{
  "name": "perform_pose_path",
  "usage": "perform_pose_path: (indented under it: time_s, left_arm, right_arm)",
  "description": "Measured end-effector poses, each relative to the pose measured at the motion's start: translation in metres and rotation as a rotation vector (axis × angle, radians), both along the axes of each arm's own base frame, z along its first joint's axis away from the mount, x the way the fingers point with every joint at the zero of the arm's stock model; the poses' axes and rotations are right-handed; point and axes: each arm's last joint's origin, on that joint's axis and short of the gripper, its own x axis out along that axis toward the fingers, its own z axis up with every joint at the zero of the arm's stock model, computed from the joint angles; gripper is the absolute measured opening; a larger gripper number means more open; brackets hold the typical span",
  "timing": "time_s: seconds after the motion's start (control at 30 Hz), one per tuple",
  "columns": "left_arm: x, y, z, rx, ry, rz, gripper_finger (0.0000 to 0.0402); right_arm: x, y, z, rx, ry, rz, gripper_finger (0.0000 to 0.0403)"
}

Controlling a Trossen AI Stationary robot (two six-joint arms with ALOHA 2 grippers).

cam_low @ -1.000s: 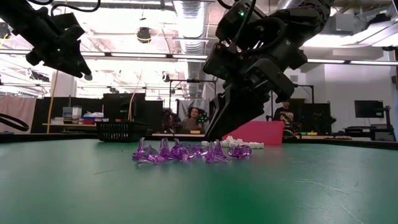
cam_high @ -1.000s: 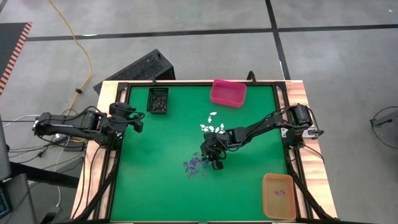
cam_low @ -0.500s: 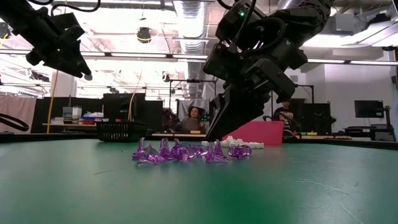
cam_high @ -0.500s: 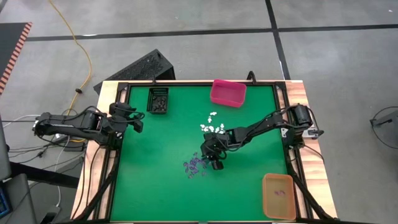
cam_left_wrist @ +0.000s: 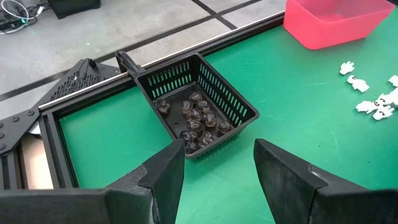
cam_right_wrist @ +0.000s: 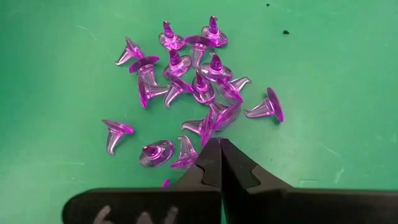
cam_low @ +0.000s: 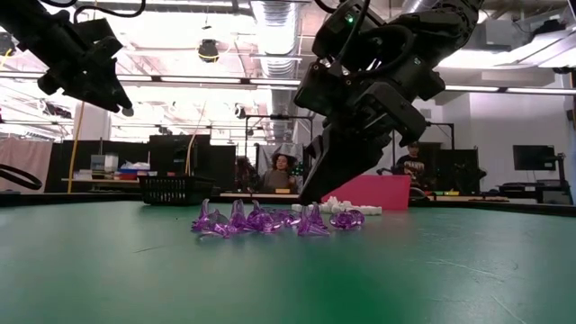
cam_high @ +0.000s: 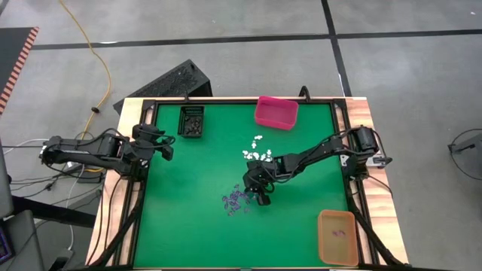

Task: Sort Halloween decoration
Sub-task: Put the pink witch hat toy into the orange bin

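One camera hangs overhead, looking straight down on the whole table (cam_high: 188, 226). Another sits at tabletop height, facing level across it into the room. Each wrist camera looks closely down past its own fingers. All share the green top.

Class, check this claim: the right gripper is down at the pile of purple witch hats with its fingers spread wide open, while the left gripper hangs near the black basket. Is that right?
One detail is wrong. The right gripper is at the purple witch hats, but its fingers are shut together, not spread; the right wrist view shows this. The left gripper does hang near the black basket.
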Motion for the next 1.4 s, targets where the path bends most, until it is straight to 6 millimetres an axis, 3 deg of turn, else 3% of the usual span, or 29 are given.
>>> perform_pose_path:
  time_s: [0.43,0.7,1.0,1.4]
  left_arm:
    - [0.0,0.0,0.0,0.0,0.0,0.0,0.0183]
    - [0.0,0.0,0.0,0.006,0.005,-0.005,0.0183]
    - [0.0,0.0,0.0,0.006,0.005,-0.005,0.0183]
    - [0.0,0.0,0.0,0.011,0.003,0.0,0.0183]
  right_arm:
    - [-0.004,-0.003,0.009,0.027,0.012,-0.051,0.0016]
    - [-0.016,-0.012,0.038,0.031,-0.006,-0.108,0.0016]
    - [-0.052,-0.009,0.077,0.07,0.077,-0.17,0.0016]
    - [-0.119,0.037,0.114,0.163,0.253,-0.229,0.0016]
